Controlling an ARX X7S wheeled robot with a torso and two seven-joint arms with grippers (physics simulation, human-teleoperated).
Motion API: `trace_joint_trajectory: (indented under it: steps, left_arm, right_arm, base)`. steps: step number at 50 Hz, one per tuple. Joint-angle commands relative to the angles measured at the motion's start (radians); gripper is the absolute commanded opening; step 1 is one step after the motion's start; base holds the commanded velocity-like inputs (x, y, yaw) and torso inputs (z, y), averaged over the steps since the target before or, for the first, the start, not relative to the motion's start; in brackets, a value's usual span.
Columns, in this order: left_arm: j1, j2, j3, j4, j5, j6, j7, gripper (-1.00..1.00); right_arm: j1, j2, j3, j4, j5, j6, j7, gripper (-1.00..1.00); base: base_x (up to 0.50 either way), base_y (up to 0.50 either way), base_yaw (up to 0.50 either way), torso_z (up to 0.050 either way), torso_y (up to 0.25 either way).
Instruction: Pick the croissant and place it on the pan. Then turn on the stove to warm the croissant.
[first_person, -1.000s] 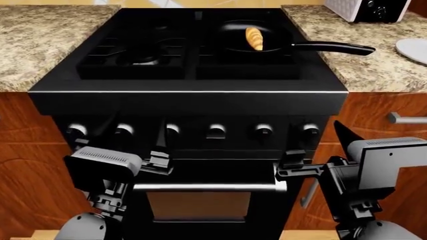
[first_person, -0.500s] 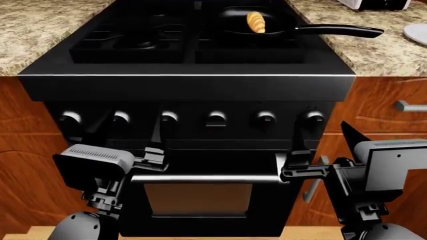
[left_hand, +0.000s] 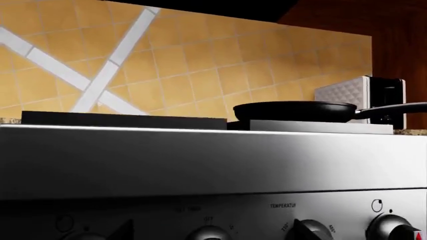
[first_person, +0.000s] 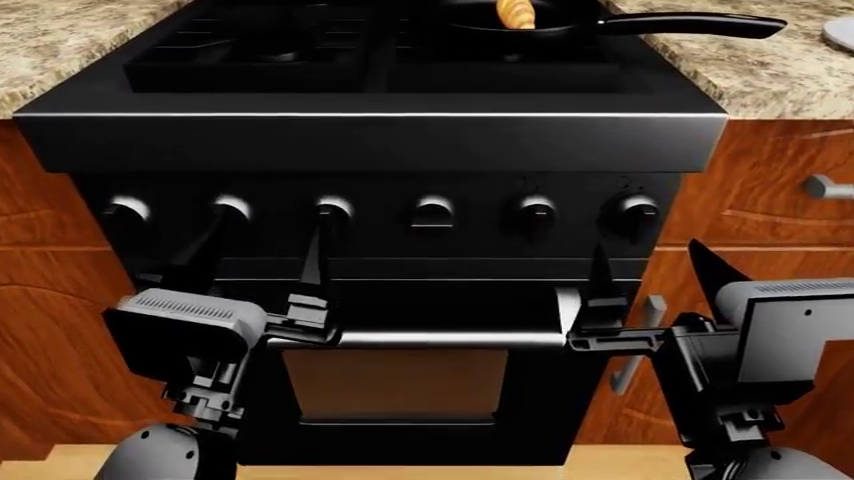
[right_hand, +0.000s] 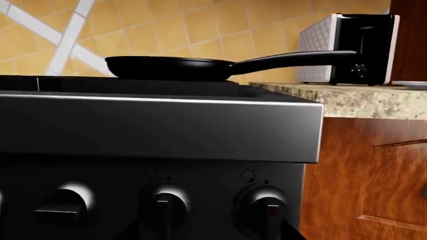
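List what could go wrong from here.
1. Wrong knob: six similar knobs line the stove front, and the pan sits on the rear right burner, so a wrong one could heat an empty burner.
2. Both grippers, left and right, hang by the oven handle below the knobs and could snag it going up.
3. The croissant is nearly out of the head view, so warming is hard to check.

A home kitchen, rendered in simulation: a black gas stove (first_person: 374, 150) with a row of knobs (first_person: 434, 211) and an oven handle (first_person: 447, 338) sits between wooden cabinets (first_person: 767, 190), under a speckled granite surface (first_person: 67, 40). A frying pan (right_hand: 167, 67) rests on the grates, a toaster (right_hand: 350, 47) stands on the stone, and yellow tiles (left_hand: 200, 65) back the wall
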Motion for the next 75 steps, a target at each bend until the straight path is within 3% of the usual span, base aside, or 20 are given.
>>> trace_joint_trajectory:
  steps: [1,38,75]
  left_arm:
    - [-0.002,0.0,0.003,-0.004,0.002,0.005,-0.002,1.0]
    - [-0.013,0.002,0.017,-0.04,-0.027,0.012,0.018,1.0]
    - [-0.023,-0.001,0.025,-0.055,-0.032,0.013,0.012,1.0]
  right_arm:
    - [-0.006,0.0,0.007,0.0,-0.009,-0.012,0.003,1.0]
    - [-0.007,-0.015,0.085,0.104,0.107,-0.093,-0.072,1.0]
    - [0.112,-0.054,0.059,0.263,0.143,-0.049,-0.175,1.0]
  base:
    - [0.0,0.0,0.0,0.0,0.0]
    - [0.0,0.0,0.0,0.0,0.0]
    - [0.0,0.0,0.0,0.0,0.0]
